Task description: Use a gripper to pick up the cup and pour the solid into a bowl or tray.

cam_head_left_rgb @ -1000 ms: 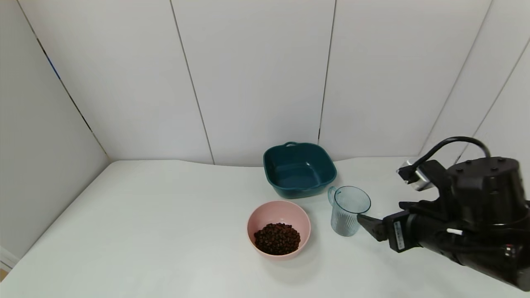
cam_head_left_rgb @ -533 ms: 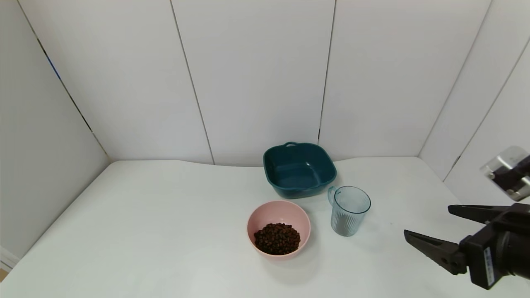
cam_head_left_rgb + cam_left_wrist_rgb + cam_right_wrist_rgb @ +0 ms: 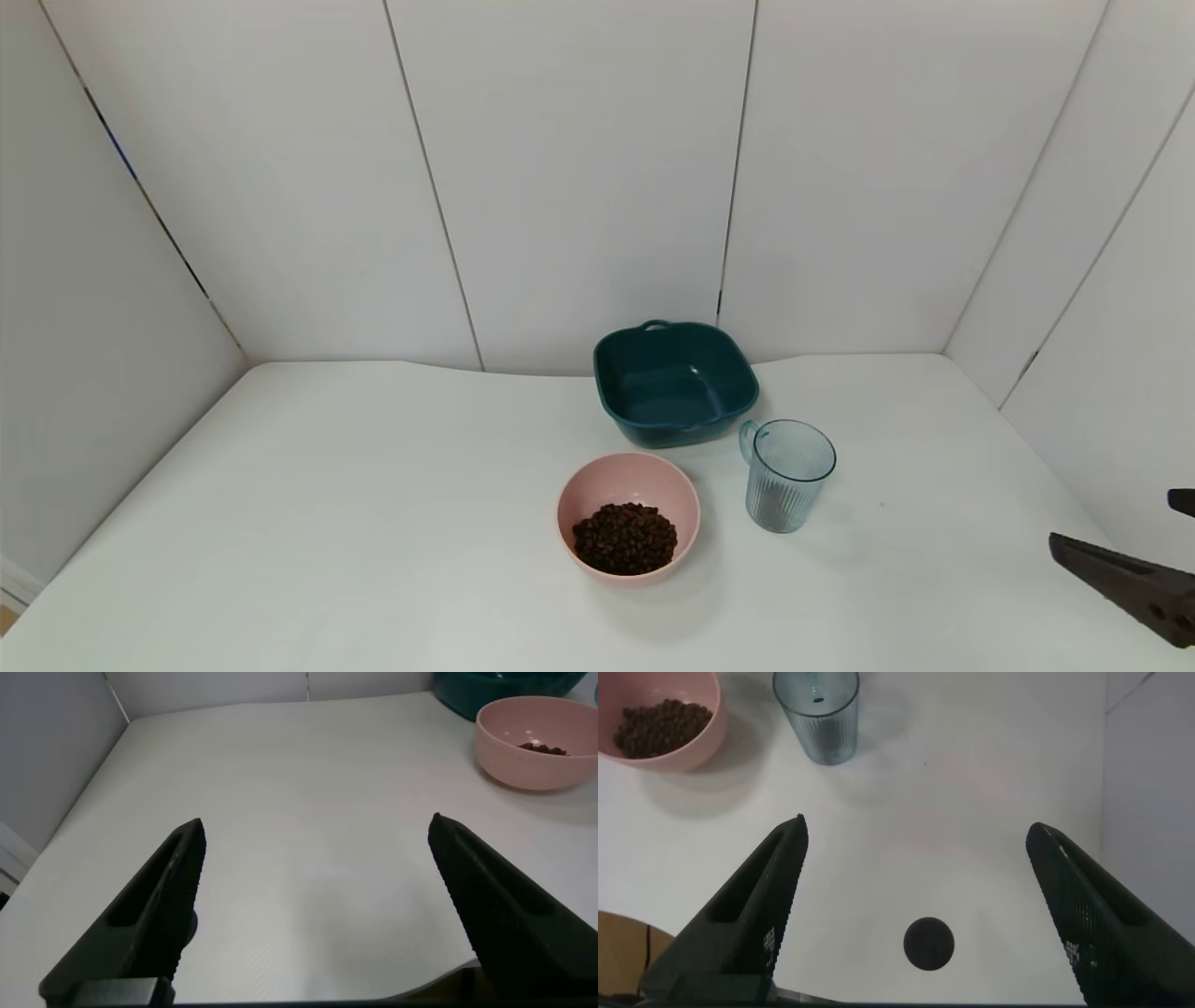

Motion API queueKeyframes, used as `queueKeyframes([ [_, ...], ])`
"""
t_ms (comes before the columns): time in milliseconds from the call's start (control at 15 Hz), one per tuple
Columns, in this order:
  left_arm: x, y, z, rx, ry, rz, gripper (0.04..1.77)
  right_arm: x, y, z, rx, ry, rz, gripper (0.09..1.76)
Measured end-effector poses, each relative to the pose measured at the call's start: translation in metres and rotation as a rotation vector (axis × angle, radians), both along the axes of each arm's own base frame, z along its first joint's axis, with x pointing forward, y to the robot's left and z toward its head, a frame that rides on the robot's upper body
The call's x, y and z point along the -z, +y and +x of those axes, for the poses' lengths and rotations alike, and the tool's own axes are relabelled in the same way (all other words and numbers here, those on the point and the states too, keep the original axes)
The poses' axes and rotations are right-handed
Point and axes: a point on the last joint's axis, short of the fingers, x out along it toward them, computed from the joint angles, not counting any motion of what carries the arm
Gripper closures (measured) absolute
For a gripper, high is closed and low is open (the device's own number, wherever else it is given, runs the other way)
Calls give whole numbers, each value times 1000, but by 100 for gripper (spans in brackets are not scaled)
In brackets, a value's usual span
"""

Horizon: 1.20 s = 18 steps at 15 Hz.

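Note:
The ribbed pale-blue cup (image 3: pixel 789 476) stands upright on the white table, handle toward the teal dish; I see nothing inside it. Left of it sits the pink bowl (image 3: pixel 627 476), holding the heap of dark brown solid (image 3: pixel 625 539). My right gripper (image 3: pixel 1111 518) is open at the right edge of the head view, well clear of the cup and holding nothing. In the right wrist view the cup (image 3: pixel 817 714) and bowl (image 3: pixel 691 751) lie far beyond the open right gripper (image 3: pixel 915 831). My left gripper (image 3: pixel 318 835) hangs open and empty over bare table, the bowl (image 3: pixel 533 765) far off.
A dark teal squarish dish (image 3: pixel 674 383) with handles stands behind the bowl and cup, near the back wall. A dark round spot (image 3: pixel 929 943) marks the table under the right gripper. The table's near edge (image 3: pixel 635 917) shows beside one right finger.
My right gripper has pulled back from beside the cup, moving right and toward the near edge, until only its fingers show in the head view. Cup, bowl and dish have not moved.

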Motion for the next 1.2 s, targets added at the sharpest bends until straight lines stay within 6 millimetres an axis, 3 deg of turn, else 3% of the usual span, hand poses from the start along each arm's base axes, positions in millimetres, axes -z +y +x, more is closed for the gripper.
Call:
queueKeyframes([
  [467, 0, 0, 0, 0, 0, 0, 9, -6, -40, -41, 276, -153, 57, 15],
  [933, 0, 0, 0, 0, 0, 0, 9, 16, -60, -96, 493, -308, 69, 15],
  [1200, 0, 0, 0, 0, 0, 0, 9, 37, -60, -119, 450, -364, 87, 15],
])
